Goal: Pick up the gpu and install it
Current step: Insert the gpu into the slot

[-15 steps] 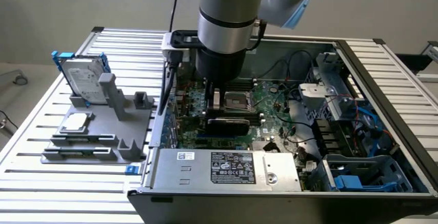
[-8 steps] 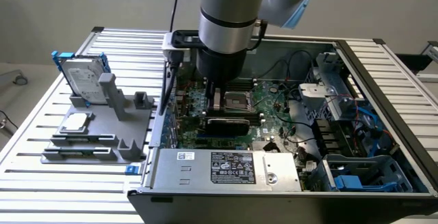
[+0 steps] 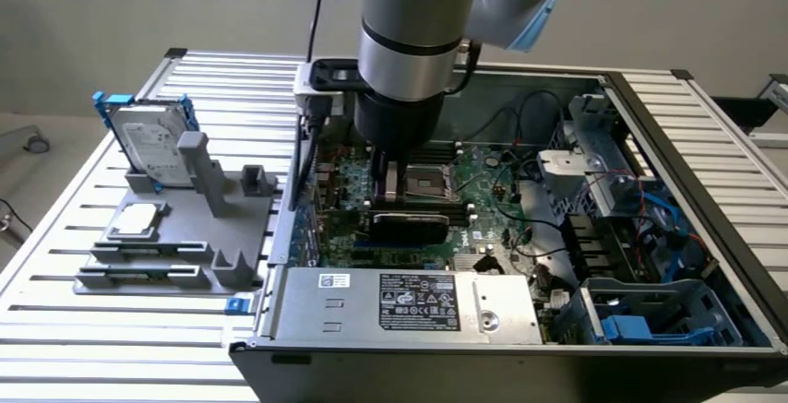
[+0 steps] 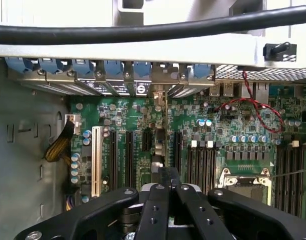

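Slatted metal bench (image 3: 50, 329) is carrying an open computer case (image 3: 493, 375); inside it, the jaws are shut and empty by the gpu (image 4: 160, 125), which is standing edge-on above the expansion slots (image 4: 129, 155) of the motherboard (image 4: 118, 112).

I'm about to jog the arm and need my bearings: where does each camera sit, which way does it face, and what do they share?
Exterior view: high up, looking down into the open computer case; the arm reaches down into it.
Wrist view: on the wrist, looking past the shut claw at the motherboard, gpu edge-on at its fingertips.
Shared: the motherboard and its CPU socket.
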You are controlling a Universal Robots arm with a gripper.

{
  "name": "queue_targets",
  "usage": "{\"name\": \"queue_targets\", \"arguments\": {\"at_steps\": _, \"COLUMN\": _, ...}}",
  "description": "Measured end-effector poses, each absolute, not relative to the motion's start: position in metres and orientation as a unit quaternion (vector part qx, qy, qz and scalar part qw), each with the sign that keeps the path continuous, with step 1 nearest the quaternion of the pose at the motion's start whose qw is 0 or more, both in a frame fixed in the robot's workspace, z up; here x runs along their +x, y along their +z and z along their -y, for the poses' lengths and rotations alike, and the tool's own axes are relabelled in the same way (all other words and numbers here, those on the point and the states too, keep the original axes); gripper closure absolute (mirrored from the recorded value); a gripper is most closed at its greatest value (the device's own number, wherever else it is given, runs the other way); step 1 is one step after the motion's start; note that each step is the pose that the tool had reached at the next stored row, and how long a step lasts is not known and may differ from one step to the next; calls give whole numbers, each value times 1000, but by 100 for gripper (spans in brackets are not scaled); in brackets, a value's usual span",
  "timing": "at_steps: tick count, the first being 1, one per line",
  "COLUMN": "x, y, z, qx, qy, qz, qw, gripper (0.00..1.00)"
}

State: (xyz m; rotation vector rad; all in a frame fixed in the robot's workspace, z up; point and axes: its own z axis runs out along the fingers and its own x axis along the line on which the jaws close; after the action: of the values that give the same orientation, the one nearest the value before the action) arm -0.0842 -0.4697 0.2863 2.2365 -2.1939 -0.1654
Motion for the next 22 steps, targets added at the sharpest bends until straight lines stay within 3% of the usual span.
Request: {"name": "queue_targets", "arguments": {"at_steps": 22, "x": -82, "y": 276, "z": 465, "qx": 720, "qy": -52, "qz": 692, "qw": 2, "gripper": 89}}
